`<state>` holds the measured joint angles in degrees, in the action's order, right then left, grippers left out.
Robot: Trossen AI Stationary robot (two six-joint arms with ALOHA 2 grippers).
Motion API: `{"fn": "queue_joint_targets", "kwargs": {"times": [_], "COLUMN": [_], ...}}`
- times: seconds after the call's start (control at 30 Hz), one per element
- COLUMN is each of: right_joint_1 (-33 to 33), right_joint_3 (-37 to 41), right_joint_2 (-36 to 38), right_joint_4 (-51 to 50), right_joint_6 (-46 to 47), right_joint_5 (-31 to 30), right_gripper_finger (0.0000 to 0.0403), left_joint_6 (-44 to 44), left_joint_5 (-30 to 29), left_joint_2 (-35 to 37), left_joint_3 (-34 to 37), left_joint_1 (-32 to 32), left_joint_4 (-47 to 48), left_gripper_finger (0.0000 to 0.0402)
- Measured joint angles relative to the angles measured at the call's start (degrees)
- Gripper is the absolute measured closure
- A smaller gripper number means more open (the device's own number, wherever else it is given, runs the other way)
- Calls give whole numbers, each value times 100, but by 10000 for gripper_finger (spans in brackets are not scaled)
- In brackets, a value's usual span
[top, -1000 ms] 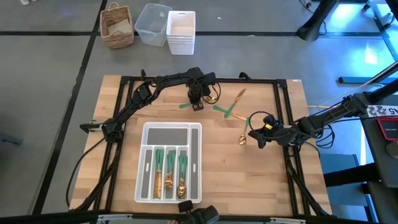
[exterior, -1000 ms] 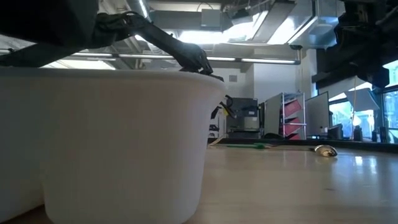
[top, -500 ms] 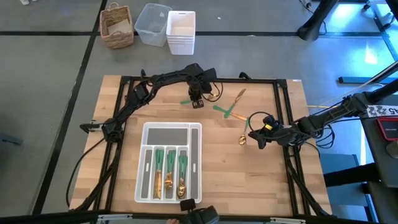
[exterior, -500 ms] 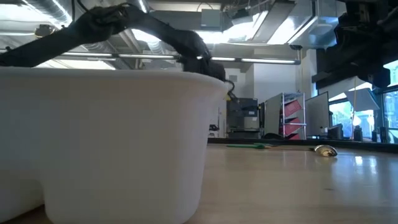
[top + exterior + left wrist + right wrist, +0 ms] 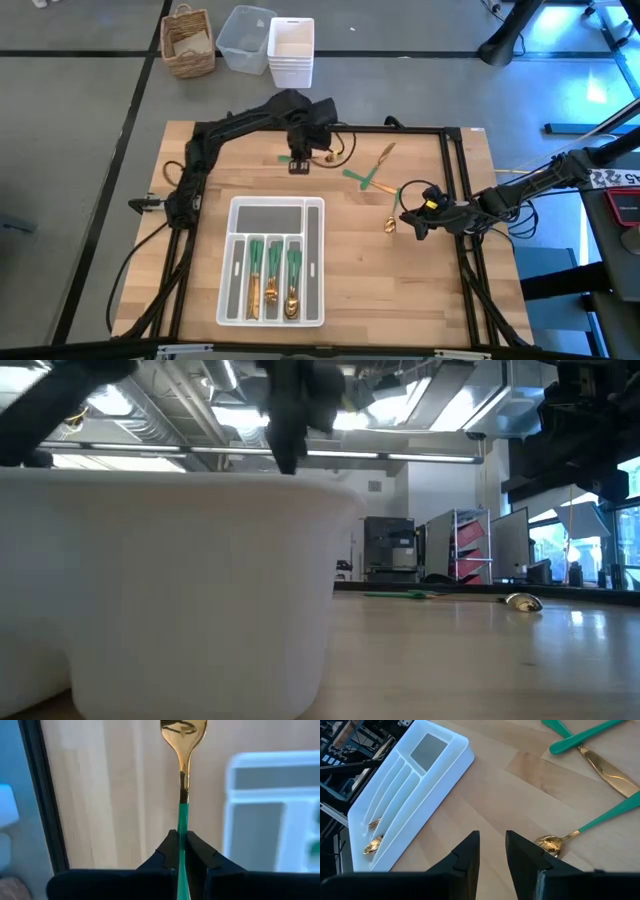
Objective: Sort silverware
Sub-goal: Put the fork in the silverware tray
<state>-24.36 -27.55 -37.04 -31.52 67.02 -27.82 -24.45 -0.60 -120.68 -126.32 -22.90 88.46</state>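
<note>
My left gripper [image 5: 298,162] is up over the far middle of the table, shut on a spoon [image 5: 183,730] with a gold bowl and a green handle. The white organizer tray [image 5: 313,215] sits at the near middle, with several gold-and-green pieces lying in its narrow slots. My right gripper [image 5: 405,218] waits part open and well above the table at the right, just behind a second spoon [image 5: 551,845] that lies flat on the wood. Two more green-handled pieces [image 5: 365,178] lie crossed on the table between the arms. My left gripper pinches the spoon's green handle [image 5: 182,817] between its two fingers [image 5: 167,847]. The spoon lies level across the fingers, bowl out to one side. It is lifted clear of the table.
A black frame [image 5: 450,130] runs around the table top. Beyond the far edge on the floor stand a wicker basket [image 5: 188,42], a clear bin [image 5: 245,38] and a stack of white bins [image 5: 291,50]. Cables trail beside both arms.
My left gripper has risen and moved a little toward the table's left, carrying the spoon with it. In the low view it has climbed from tray-rim height to well above it. The right arm has kept still.
</note>
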Motion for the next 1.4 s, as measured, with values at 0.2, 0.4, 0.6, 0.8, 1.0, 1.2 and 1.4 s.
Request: {"fn": "queue_joint_targets", "kwargs": {"times": [0.2,0.4,0.6,0.8,1.0,1.2,1.4], "right_joint_1": [0,0,0,0,-4,-3,-2], "right_joint_3": [0,0,0,0,0,0,0], "right_joint_2": [-2,-2,-2,-11,-211,-606,-1104], "right_joint_4": [10,203,634,1001,1263,1263,1350], "right_joint_6": [9,20,22,26,27,342,761], "right_joint_5": [47,47,47,47,-62,-105,-104], "right_gripper_finger": [308,308,308,308,308,308,308], "left_joint_6": [-367,-830,-1272,-1907,-2159,-3039,-3417], "left_joint_5": [2,0,1,0,-3,-11,-25], "left_joint_2": [711,1163,1497,1648,1648,1642,1642], "left_joint_3": [24,324,1066,1982,2742,3470,4218], "left_joint_1": [847,1869,2904,3801,4442,4846,4978], "left_joint_4": [160,146,153,167,-258,-1113,-2276], "left_gripper_finger": [400,400,400,400,400,400,400]}}
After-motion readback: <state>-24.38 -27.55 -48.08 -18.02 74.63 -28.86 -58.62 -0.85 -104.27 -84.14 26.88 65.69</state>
